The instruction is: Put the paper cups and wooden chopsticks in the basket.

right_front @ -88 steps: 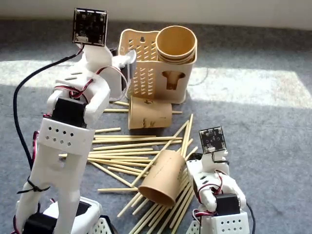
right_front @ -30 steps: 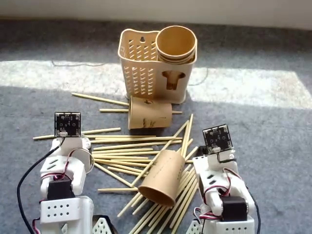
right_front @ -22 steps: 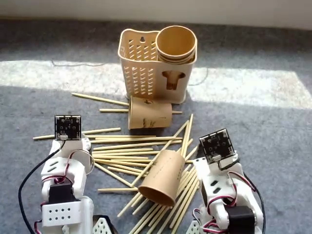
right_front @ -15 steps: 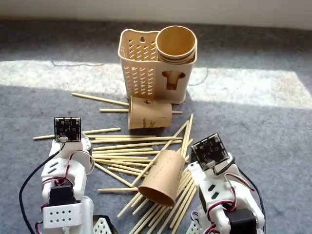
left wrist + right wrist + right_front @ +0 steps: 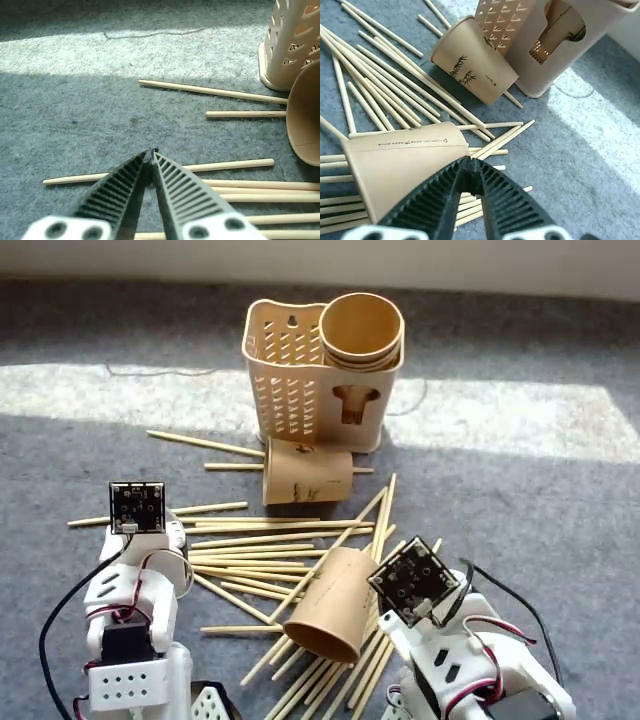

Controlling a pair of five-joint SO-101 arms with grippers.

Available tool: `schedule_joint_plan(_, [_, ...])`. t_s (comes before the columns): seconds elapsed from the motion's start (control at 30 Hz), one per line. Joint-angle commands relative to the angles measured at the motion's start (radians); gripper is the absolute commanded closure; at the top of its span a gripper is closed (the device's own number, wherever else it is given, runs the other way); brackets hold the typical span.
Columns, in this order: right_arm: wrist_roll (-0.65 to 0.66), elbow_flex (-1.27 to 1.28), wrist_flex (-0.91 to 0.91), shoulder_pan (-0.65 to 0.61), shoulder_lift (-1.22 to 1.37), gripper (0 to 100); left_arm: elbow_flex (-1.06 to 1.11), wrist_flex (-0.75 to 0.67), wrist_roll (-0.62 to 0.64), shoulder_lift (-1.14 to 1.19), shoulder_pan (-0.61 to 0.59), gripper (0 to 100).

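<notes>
Lying sideways, paper cup [image 5: 330, 605] opens toward the arms; left gripper [image 5: 151, 152], right gripper [image 5: 468, 160] closed.

The surface [image 5: 570, 530] is grey and felt-like. A broad band of sunlight [image 5: 520, 420] crosses it from side to side, and the grey lies in shade on either side of the band. Past the band's far edge runs a pale wall strip [image 5: 480, 265]. A thin cord [image 5: 150, 34] lies inside the band, near that far edge.
</notes>
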Motion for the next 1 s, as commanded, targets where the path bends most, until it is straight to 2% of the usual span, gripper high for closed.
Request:
schedule_joint_plan(0.0, [-0.018,-0.091,0.053,-0.041,0.14,99.1,-0.008,-0.017,-0.009,-0.008,-0.005,99])
schedule_joint_plan(0.07, [-0.066,-0.113,0.09,-0.084,0.203,97.5,-0.008,-0.017,-0.009,-0.008,-0.005,99])
schedule_joint_plan(0.23, [-0.152,-0.134,0.137,-0.199,0.288,76.9,-0.008,-0.017,-0.009,-0.008,-0.005,99])
schedule_joint_plan(0.33, [-0.152,-0.136,0.134,-0.266,0.285,69.7,-0.008,-0.017,-0.009,-0.008,-0.005,99])
schedule_joint_plan(0.53, [-0.155,-0.128,0.127,-0.49,0.291,69.2,-0.008,-0.017,-0.009,-0.008,-0.005,99])
schedule_joint_plan(0.67, [-0.155,-0.068,0.065,-0.591,0.297,69.0,-0.008,-0.017,-0.009,-0.008,-0.005,99])
schedule_joint_plan(0.83, [-0.15,0.097,-0.058,-0.601,0.346,69.0,-0.008,-0.017,-0.009,-0.008,-0.005,99])
schedule_joint_plan(0.97, [-0.149,0.136,-0.077,-0.567,0.358,69.0,-0.008,-0.017,-0.009,-0.008,-0.005,99])
